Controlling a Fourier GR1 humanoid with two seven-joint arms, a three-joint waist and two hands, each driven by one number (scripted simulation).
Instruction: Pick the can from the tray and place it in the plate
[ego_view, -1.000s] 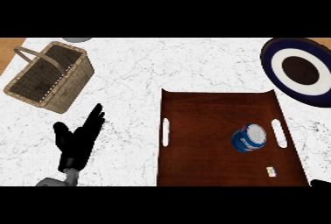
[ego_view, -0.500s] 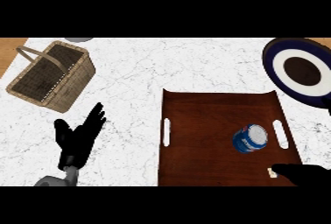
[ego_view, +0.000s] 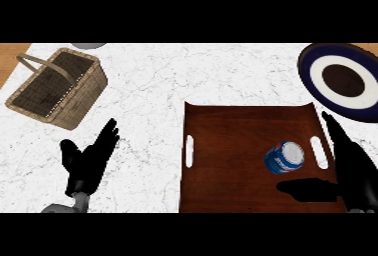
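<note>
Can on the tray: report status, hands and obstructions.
Right hand open beside the can, not touching. Left hand open, resting on the counter. Can stands upright on the tray. Path to the plate unobstructed.

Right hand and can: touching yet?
Apart. The head view shows brown tray between the can and the open right hand, whose thumb lies below it.

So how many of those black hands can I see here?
2. The left hand rests open on the white counter, left of the tray. The right hand is open at the tray's right edge, beside the can.
</note>
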